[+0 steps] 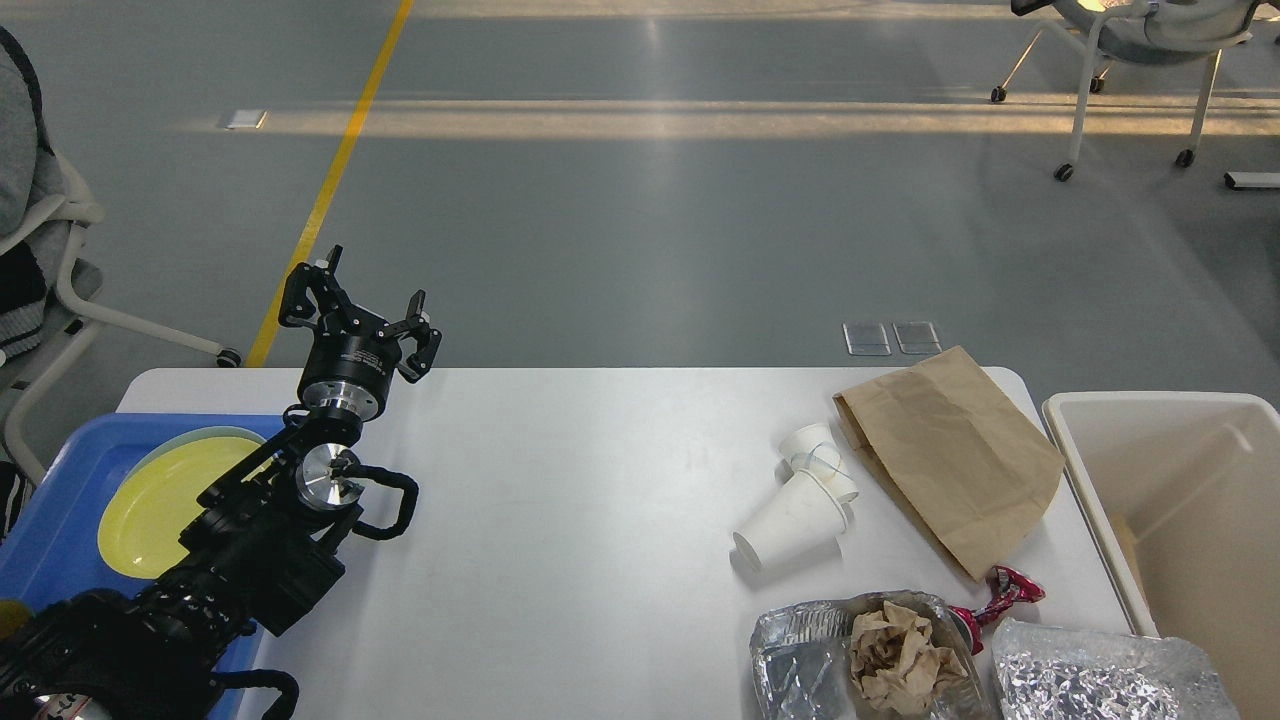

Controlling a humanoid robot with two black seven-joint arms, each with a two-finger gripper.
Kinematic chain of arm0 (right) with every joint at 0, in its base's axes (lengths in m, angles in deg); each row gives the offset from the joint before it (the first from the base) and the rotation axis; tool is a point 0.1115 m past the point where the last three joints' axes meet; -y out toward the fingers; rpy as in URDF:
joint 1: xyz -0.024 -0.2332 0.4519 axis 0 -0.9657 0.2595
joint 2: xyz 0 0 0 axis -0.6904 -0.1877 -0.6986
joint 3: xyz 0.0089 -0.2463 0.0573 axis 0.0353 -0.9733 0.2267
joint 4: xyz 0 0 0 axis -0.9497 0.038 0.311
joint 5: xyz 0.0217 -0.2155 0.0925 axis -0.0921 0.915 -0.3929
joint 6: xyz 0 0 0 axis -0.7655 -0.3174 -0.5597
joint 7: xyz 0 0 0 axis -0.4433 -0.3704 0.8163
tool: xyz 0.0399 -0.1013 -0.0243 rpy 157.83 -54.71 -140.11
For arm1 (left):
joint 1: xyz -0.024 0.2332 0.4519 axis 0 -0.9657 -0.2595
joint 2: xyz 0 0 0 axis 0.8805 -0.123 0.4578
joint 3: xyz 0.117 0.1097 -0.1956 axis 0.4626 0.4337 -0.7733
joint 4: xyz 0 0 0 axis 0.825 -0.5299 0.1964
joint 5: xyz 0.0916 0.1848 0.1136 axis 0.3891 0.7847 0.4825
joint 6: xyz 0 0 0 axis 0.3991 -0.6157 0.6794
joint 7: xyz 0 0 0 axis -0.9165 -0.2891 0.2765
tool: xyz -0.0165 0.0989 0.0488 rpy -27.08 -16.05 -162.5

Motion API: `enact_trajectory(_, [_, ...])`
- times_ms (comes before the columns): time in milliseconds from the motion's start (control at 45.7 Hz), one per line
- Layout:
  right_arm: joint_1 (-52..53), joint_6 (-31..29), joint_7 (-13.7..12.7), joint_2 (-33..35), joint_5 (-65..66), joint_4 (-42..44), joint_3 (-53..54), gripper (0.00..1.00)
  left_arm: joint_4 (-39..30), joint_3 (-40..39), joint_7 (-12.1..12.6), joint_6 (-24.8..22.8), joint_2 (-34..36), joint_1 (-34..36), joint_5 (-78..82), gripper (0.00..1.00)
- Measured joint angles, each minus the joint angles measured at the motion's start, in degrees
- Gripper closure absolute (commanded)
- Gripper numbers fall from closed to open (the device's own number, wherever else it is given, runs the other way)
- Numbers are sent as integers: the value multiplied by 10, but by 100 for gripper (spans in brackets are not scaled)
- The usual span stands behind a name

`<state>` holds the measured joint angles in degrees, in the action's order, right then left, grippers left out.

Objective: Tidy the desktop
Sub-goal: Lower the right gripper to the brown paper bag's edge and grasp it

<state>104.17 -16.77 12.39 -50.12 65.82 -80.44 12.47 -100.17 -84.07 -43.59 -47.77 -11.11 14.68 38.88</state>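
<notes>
Desktop (590,520): white, matte, rounded corners

Foil sheets (1100,680), cream bin (1180,480), blue tray (60,470): cut off at my frame edges; my arm hides the yellow plate (160,500) partly.

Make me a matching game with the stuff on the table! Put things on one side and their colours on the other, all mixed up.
Things:
1. paper bag
2. plate
3. tray
4. cups

Colours:
A. white
B. blue
C. brown
D. yellow

Pairs: 1-C, 2-D, 3-B, 4-A
</notes>
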Motion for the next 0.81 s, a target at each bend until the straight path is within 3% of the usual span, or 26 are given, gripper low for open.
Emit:
enact_trajectory(241, [-103,0,0,-3,12,9,-4,0,0,0,0,0,0,0,0,0])
enact_trajectory(438, [-269,17,-1,-8,75,50,-4,0,0,0,0,0,0,0,0,0])
enact_trajectory(657, [-491,231,2,-38,154,127,-3,0,0,0,0,0,0,0,0,0])
enact_trajectory(810, [-648,385,2,-98,185,210,-6,0,0,0,0,0,0,0,0,0])
